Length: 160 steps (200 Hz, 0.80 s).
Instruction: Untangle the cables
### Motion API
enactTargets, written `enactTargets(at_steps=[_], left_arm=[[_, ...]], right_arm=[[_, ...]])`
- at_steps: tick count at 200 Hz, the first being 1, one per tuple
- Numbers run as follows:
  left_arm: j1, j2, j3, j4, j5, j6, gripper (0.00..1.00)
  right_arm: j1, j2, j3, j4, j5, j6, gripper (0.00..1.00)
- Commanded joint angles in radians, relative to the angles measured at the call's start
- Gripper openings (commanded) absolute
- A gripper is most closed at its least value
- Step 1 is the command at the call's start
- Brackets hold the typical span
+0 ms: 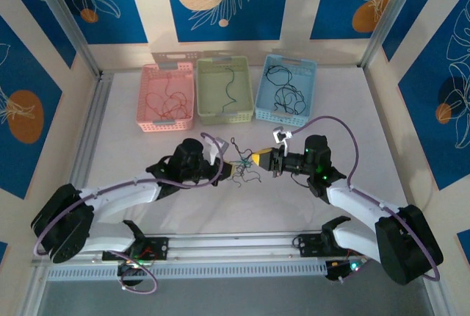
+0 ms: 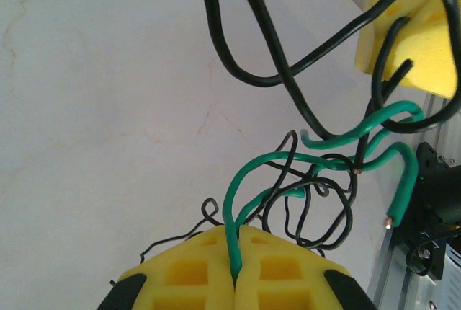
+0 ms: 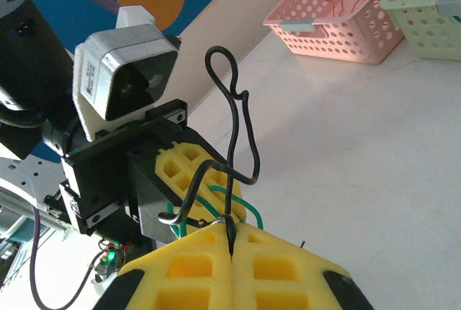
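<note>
Green-black cables, long axis front-back

We see a white table carrying a pink basket, green basket and blue basket along its far edge.

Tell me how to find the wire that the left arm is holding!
Look at the middle of the white table, where both arms meet over a small clump of wires. The left fingers pinch the green wire, which rises out of that clump. It is bright green, while the right fingers pinch a black wire.
</note>
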Motion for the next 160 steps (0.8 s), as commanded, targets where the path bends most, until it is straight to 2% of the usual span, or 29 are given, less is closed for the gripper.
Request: enactTargets(at_steps=[1, 39, 102, 160], left_arm=[[0.008, -0.057, -0.017, -0.016, -0.062, -0.013, 0.0], [0.008, -0.177, -0.04, -0.144, -0.186, -0.037, 0.0], [0.01, -0.401, -0.025, -0.438, -0.382, -0.078, 0.0], [0.011, -0.514, 0.056, -0.699, -0.573, -0.103, 0.0]], right_arm=[[0.005, -0.008, 0.027, -0.039, 0.04, -0.028, 0.0], [-0.028, -0.035, 0.016, -0.089, 0.151, -0.012, 0.0], [-0.145, -0.099, -0.028, -0.145, 0.299, 0.069, 0.0], [-0.261, -0.184, -0.062, -0.253, 0.428, 0.139, 0.0]])
